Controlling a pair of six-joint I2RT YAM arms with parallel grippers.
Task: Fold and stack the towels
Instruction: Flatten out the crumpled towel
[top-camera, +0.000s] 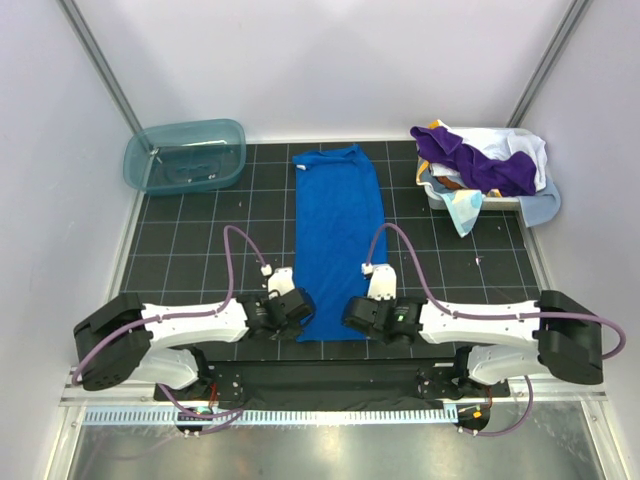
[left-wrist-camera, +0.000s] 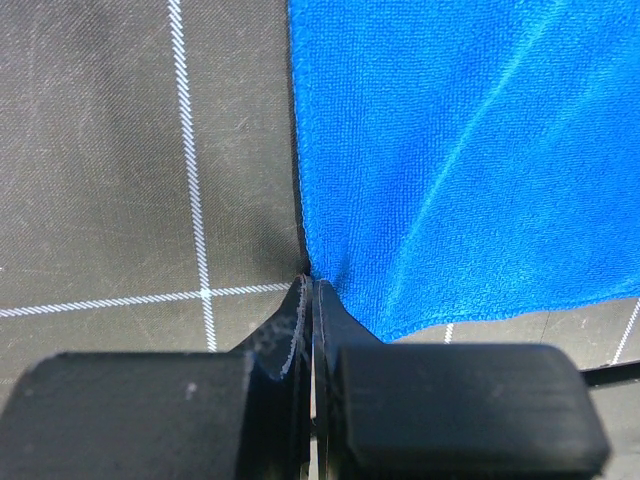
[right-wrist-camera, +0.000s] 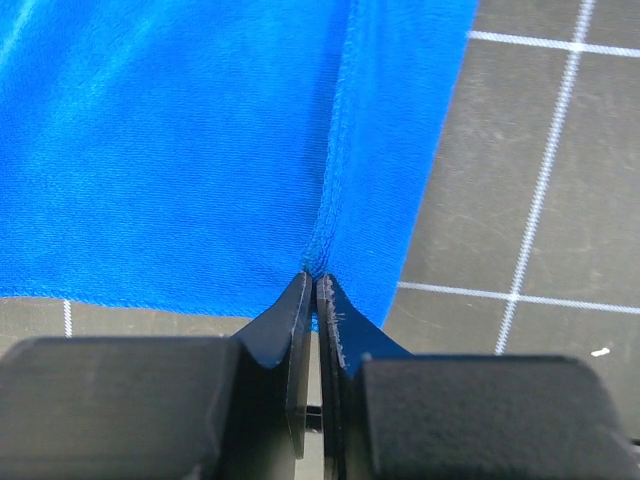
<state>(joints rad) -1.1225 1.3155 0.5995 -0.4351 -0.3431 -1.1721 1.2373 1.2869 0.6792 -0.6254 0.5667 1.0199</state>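
Blue towel (top-camera: 338, 240) lies flat along the middle of the mat (top-camera: 200, 240), near corners pinched — left gripper (left-wrist-camera: 307, 290) and right gripper (right-wrist-camera: 313, 285) each closed on the hem. Both bites look shallow; uneven lifting could pull a corner free and skew the fold.

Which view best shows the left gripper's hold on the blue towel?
Left wrist: the left gripper is pinched shut on the blue towel at its near left corner. Top external shows only the gripper over that corner, grip hidden. Right wrist shows the right gripper pinching the other corner.
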